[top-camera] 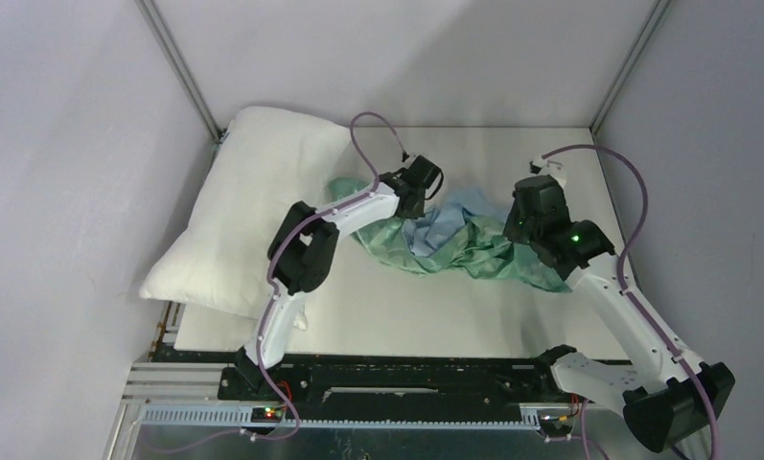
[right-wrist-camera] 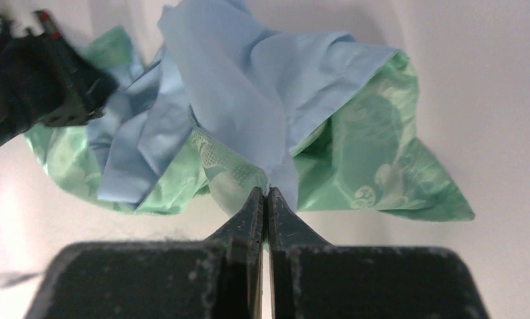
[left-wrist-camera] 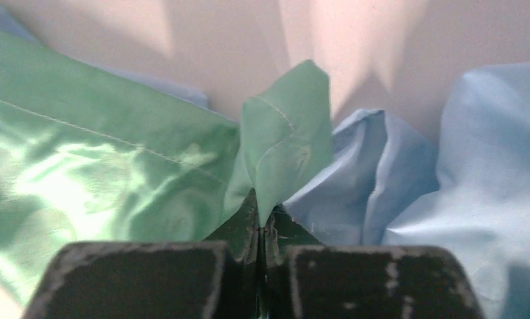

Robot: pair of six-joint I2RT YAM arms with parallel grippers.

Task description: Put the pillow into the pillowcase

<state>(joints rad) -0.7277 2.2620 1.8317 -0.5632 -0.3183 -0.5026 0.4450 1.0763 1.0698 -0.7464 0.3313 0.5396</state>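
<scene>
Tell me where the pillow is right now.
In the top view, the pillow lies at the table's far-left corner against the left wall, just left of the crumpled pillowcase, with the left arm reaching past its right edge.

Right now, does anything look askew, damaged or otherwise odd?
Nothing damaged. The pillowcase lies bunched in a crumpled heap, no opening showing, pinched by both the left gripper and right gripper. The pillow overhangs the table's left edge, propped against the wall.
</scene>
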